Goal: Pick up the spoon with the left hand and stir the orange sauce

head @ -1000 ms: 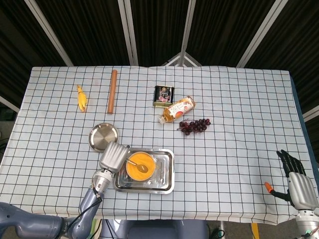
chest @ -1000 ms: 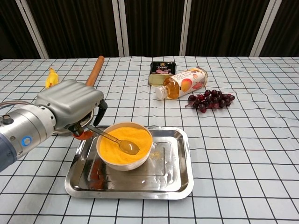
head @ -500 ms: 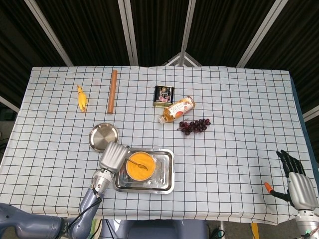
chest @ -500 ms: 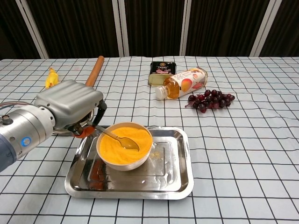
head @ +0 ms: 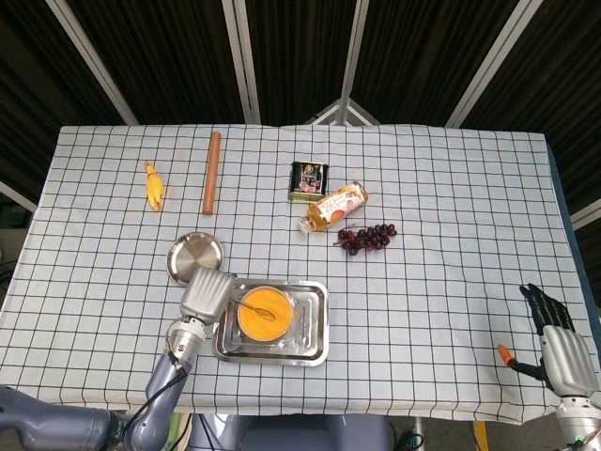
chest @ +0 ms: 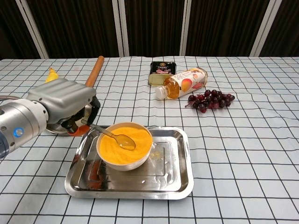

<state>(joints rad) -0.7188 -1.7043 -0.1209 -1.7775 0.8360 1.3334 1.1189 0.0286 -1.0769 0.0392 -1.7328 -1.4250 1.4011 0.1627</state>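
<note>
Chest view, left hand (chest: 60, 100) shifted leftward, spoon (chest: 112, 136) drawn back

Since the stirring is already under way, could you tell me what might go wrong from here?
The left hand holds the spoon only by its handle end, so it could twist or slip. The orange sauce sits close to the rim of the bowl, so a wide stroke may slop it into the tray. The bowl stands loose in the tray and could slide.
</note>
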